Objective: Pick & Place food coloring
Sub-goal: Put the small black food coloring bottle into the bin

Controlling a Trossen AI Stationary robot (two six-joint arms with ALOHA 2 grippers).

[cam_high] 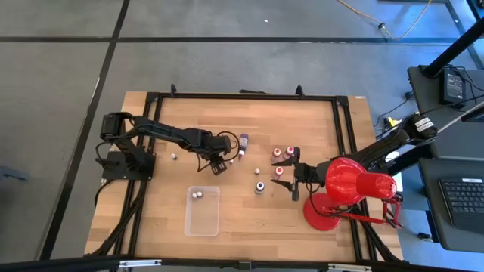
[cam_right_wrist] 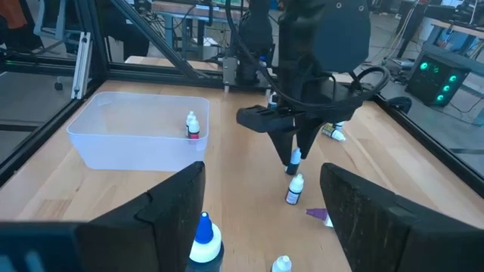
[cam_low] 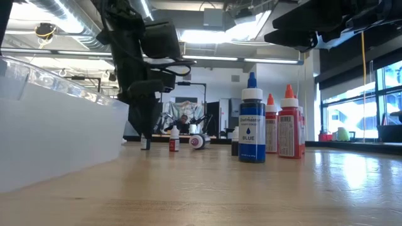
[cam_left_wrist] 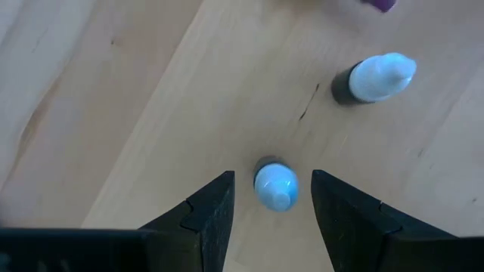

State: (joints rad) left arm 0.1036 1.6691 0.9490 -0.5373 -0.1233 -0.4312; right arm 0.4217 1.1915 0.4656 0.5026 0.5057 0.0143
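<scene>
The food coloring is several tiny dropper bottles scattered on the wooden table. My left gripper [cam_high: 219,162] points down, open, with one finger on each side of a small white-capped bottle [cam_left_wrist: 275,186] that stands upright on the table; a gap shows on both sides. A second small bottle [cam_left_wrist: 374,78] stands just beyond it. A purple bottle [cam_high: 243,143] lies farther off. My right gripper [cam_right_wrist: 261,219] hovers open near the taller blue bottle [cam_high: 259,187] and the red bottles [cam_high: 283,152]. Two bottles stand in the clear tray [cam_high: 203,219].
A big red desk lamp [cam_high: 349,185] stands at the table's right and covers much of the right arm. The clear tray sits near the front edge. A lone small bottle [cam_high: 174,156] stands left of my left gripper. A black frame [cam_high: 242,96] runs around the table.
</scene>
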